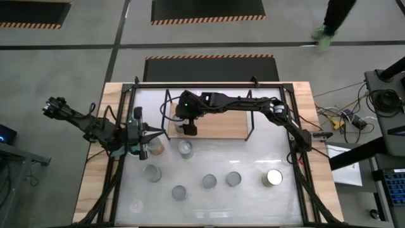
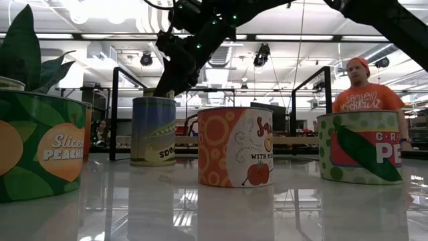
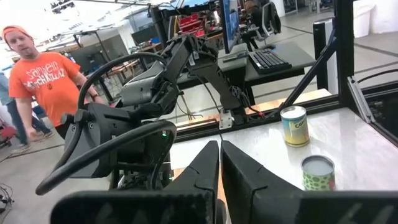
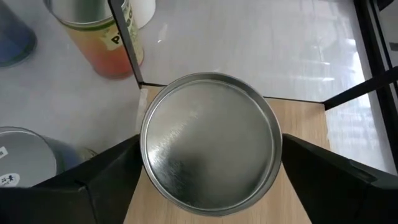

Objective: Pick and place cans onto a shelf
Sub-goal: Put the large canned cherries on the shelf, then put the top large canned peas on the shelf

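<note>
The shelf (image 1: 221,123) is a light-wood board in a thin black frame at the table's far middle. My right gripper (image 1: 188,128) reaches over the shelf's left end and is shut on a silver-topped can (image 4: 210,143) that stands on the board. My left gripper (image 1: 147,144) is shut and empty at the table's left, just beside a reddish-sided can (image 1: 158,147). Several more cans stand upright on the white tabletop, among them one just in front of the shelf (image 1: 185,149) and a shiny one at the right (image 1: 273,178). My right gripper holds the can by its side wall just under the top rim (image 4: 144,155), pinched between the two fingers (image 4: 106,177), one on each opposite side. The fingers come from above, pointing down. The can is upright, its base on the wood board (image 4: 305,124) near the shelf's left near corner.
The shelf's black frame posts (image 4: 127,43) stand close by the held can. The table has a black rail frame and wooden side strips (image 1: 101,145). A person in an orange shirt (image 2: 366,94) stands beyond the table. A leafy plant (image 2: 30,53) is at the table's left.
</note>
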You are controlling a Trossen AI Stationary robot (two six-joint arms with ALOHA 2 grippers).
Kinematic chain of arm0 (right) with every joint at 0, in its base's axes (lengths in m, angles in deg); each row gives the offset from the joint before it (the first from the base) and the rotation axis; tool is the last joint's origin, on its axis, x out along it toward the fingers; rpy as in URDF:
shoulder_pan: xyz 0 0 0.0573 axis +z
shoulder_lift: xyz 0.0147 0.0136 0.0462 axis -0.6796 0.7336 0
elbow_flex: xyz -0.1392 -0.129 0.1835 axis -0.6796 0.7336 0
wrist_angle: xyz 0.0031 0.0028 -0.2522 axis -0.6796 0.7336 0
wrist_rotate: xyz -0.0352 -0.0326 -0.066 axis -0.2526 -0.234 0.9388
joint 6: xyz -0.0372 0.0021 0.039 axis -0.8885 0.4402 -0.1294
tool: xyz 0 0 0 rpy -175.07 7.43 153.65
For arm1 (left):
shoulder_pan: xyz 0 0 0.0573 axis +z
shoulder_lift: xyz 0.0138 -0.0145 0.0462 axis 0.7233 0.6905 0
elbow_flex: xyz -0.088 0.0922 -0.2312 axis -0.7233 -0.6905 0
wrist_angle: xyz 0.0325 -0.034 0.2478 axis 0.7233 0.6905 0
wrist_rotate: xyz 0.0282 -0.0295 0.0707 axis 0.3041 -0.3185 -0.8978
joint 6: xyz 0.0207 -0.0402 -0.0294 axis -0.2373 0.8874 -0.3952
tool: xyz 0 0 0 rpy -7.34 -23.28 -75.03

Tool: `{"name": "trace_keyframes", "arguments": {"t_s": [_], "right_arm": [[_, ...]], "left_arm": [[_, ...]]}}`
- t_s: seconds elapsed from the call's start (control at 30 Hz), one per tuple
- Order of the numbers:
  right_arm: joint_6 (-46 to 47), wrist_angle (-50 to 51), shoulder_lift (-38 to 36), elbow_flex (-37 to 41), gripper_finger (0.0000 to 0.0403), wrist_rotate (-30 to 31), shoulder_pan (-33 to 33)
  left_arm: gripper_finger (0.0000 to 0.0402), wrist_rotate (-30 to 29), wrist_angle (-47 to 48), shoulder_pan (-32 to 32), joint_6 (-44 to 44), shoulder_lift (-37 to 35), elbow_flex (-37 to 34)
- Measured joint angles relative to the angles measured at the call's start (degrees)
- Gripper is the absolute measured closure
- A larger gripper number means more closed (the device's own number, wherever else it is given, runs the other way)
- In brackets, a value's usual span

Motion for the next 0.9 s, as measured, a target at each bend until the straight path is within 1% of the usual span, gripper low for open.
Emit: {"name": "trace_keyframes", "arguments": {"t_s": [0.13, 0.23, 0.4, 0.53, 0.6, 0.63, 0.7, 0.8, 0.9], "right_arm": [[-0.03, 0.24, -0.92, -0.24, 0.0035, 0.10, 0.00], [0.12, 2.09, -2.15, -2.22, 0.0035, 0.49, 0.07], [2.68, 11.45, -5.59, -6.93, 0.0035, 0.52, 0.69], [5.66, 20.92, -11.16, -6.43, 0.0035, 0.61, 2.75], [8.30, 23.72, -15.04, -3.77, 0.0035, 1.35, 4.58], [9.57, 24.06, -17.00, -1.80, 0.0035, 3.07, 6.08], [11.68, 22.67, -21.31, 3.36, 0.0035, 8.71, 9.53], [14.38, 15.90, -27.32, 13.30, 0.0035, 16.58, 15.70], [17.34, 7.10, -32.24, 23.41, 0.0035, 18.53, 20.82]], "left_arm": [[0.0402, 0.00, -0.02, 0.00, 0.00, 0.07, 0.00], [0.0402, 0.00, -0.02, 0.00, 0.00, 0.11, 0.00], [0.0402, 0.00, 0.01, 0.00, 0.90, 0.35, 0.00], [0.0402, 0.00, 0.00, 0.00, 3.66, 1.28, 0.00], [0.0402, 0.00, 0.00, 0.01, 5.03, 2.22, 0.10], [0.0402, 0.00, -0.02, 0.00, 5.67, 2.84, 0.20], [0.0402, 0.00, 0.01, 0.00, 6.68, 4.11, 0.45], [0.0402, 0.04, 0.39, 0.00, 7.47, 5.93, 1.30], [0.0402, 0.07, 1.03, -0.02, 8.02, 7.05, 2.13]]}}
